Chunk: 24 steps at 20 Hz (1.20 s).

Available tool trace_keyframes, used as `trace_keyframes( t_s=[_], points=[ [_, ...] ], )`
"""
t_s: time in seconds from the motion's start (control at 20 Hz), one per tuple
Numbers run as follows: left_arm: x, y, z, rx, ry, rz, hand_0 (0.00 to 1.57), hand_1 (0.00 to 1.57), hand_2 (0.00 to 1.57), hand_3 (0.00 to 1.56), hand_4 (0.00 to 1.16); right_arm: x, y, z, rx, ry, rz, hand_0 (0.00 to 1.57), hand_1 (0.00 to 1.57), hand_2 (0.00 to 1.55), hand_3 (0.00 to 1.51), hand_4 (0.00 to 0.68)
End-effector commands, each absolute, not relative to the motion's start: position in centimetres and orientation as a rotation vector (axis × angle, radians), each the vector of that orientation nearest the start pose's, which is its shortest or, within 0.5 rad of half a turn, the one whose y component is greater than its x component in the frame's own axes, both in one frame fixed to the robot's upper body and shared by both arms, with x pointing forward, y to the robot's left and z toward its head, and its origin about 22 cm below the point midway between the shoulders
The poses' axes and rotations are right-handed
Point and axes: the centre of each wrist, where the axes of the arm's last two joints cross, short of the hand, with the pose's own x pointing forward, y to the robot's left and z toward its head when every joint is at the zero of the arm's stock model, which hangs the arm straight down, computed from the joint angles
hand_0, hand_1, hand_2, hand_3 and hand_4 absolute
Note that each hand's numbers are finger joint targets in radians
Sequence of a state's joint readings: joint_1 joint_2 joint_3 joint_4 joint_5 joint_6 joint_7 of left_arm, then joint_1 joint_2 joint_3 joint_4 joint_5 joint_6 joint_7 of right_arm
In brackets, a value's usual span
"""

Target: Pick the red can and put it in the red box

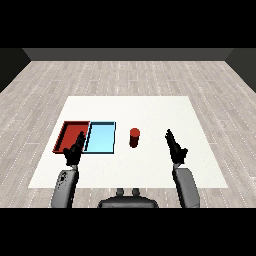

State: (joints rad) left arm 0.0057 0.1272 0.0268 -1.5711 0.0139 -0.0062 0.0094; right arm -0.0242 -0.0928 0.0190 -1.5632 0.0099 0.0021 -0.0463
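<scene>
Right hand point(175, 147) hangs over bare table point(150, 170), fingers straight and holding nothing, well apart from the red can point(134, 137) standing upright just right of the light blue tray point(100, 138). Left hand point(74, 151), fingers also extended, covers the red tray point(67, 131)'s near right corner, hiding that part.

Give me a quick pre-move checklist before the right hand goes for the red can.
1. Red can upright on the table, outside both trays: ok.
2. Right hand open, holding nothing: ok.
3. Path from right hand to can free of objects: ok.
4. Red tray has nothing in it: ok.
5. Left hand overlaps the red tray's near edge in view, may obstruct the drop: not ok.
6. Light blue tray lies between can and red tray; carry over it: cannot tell clearance.
</scene>
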Motion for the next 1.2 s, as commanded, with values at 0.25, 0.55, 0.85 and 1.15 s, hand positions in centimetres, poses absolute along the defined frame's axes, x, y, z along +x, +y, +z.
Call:
trace_keyframes(
  t_s=[0.25, 0.55, 0.85, 1.15],
  points=[
    [24.7, 25.1, -0.1, 0.136, -1.501, -0.097, 0.0, 0.0, 0.0, 0.0, 0.0, 22.5, -28.2, 0.9, -0.099, -1.56, 0.122, 0.0, 0.0, 0.0, 0.0, 0.0],
    [22.4, 26.1, 0.2, 0.002, -2.005, 0.002, 0.0, 0.0, 0.0, 0.0, 0.0, 23.1, -27.9, 1.1, 0.065, -1.904, 0.041, 0.0, 0.0, 0.0, 0.0, 0.0],
    [24.2, 28.6, 0.9, 0.031, -2.018, -0.015, 0.0, 0.0, 0.0, 0.0, 0.0, 24.0, -28.8, 1.1, 0.09, -1.905, 0.026, 0.0, 0.0, 0.0, 0.0, 0.0],
    [21.5, 26.9, 1.2, -0.017, -2.026, -0.015, 0.0, 0.0, 0.0, 0.0, 0.0, 25.0, -28.5, 0.9, 0.067, -1.907, 0.052, 0.0, 0.0, 0.0, 0.0, 0.0]
  ],
)
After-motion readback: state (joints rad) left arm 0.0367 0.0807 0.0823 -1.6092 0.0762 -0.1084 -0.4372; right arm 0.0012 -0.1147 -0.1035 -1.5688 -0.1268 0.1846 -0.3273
